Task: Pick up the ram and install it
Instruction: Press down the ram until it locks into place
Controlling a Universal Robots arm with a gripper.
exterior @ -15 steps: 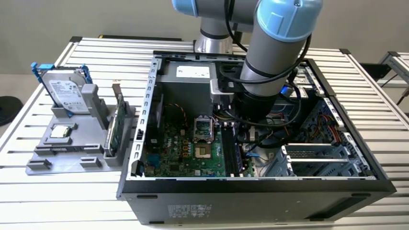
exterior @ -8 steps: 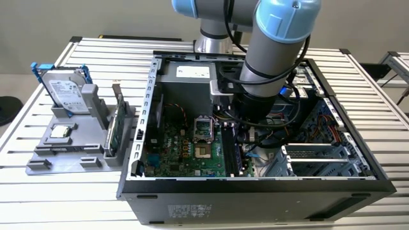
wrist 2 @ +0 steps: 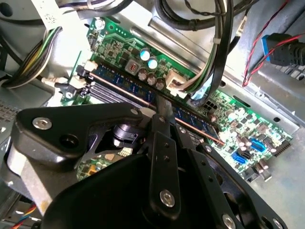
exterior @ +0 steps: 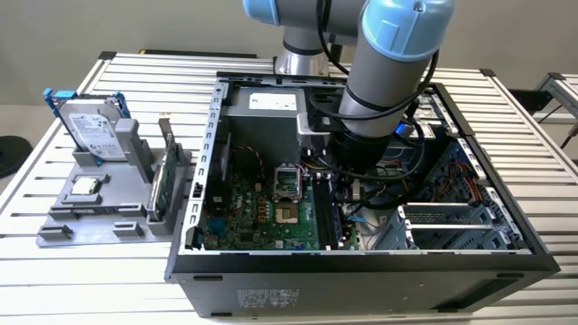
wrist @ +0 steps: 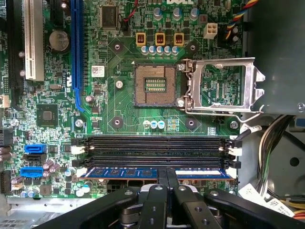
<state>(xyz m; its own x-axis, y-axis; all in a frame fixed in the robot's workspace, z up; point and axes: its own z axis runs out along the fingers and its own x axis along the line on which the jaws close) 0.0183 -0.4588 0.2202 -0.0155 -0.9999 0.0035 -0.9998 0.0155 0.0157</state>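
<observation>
The ram (wrist: 128, 172) is a long thin stick with a blue face. It stands edge-up in the memory slot nearest my gripper, on the green motherboard (wrist: 119, 105) inside the computer case (exterior: 361, 261). In the second wrist view the ram (wrist 2: 190, 119) runs diagonally across the board. My gripper (wrist: 167, 177) sits over the stick's middle, with its black fingers (wrist 2: 164, 112) pressed together on the stick's upper edge. In the exterior view the arm (exterior: 384, 88) reaches down into the case by the memory slots.
Three empty black memory slots (wrist: 157, 148) lie beside the ram. The CPU socket (wrist: 155, 85) has its metal frame (wrist: 219, 86) flipped open. Cable bundles (wrist 2: 209, 38) hang close to the gripper. A grey tray (exterior: 86, 227) at the exterior view's left holds a hard drive (exterior: 95, 132) and a green card (exterior: 162, 179).
</observation>
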